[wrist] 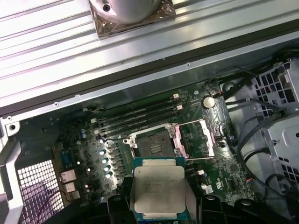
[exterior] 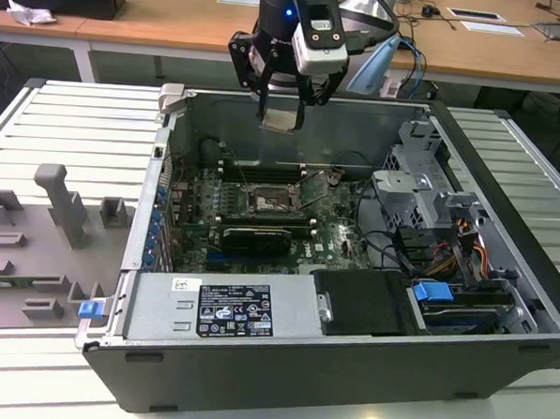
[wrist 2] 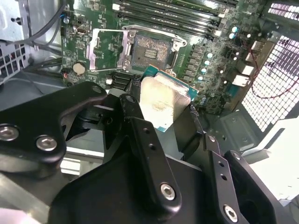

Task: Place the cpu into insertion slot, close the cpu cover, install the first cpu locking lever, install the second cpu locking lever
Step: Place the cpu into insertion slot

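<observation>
My gripper (exterior: 283, 111) is shut on the cpu (exterior: 283, 119), a flat square chip with a pale metal top, and holds it by two opposite edges. It hangs high above the open computer case, over the board inside. In both wrist views the cpu (wrist 2: 163, 100) (wrist: 158, 189) sits between the black fingers (wrist 2: 135, 109). The insertion slot (wrist: 153, 142) (wrist 2: 150, 50) (exterior: 266, 201) lies bare on the green board well below. Its silvery cpu cover (wrist: 196, 137) (wrist 2: 105, 49) is swung open and rests to one side of the slot.
Long black memory slots (wrist: 135, 114) run beside the slot. At the exterior view's right are a metal drive cage (exterior: 417, 193) and cables (exterior: 391, 248). A labelled power supply (exterior: 223, 310) sits along the case's front. Grey fixture blocks (exterior: 60, 203) stand on the table at the exterior view's left.
</observation>
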Controlling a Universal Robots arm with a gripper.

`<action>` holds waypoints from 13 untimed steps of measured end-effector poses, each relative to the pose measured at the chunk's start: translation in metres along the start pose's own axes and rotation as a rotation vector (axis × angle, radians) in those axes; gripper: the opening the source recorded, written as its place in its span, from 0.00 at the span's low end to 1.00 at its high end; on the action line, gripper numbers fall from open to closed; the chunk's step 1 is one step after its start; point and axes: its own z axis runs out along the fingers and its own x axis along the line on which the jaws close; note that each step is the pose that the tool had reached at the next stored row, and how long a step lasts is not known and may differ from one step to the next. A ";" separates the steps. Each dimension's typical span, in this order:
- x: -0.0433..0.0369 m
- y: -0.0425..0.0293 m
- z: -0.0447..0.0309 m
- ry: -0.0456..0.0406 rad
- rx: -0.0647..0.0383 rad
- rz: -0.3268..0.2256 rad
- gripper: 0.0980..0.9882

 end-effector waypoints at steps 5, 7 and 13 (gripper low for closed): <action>0.0000 0.0000 0.0004 -0.0050 0.003 0.048 0.48; 0.0000 0.0000 0.0006 -0.0064 0.004 0.060 0.48; 0.0000 0.0000 0.0013 -0.0128 0.008 0.124 0.48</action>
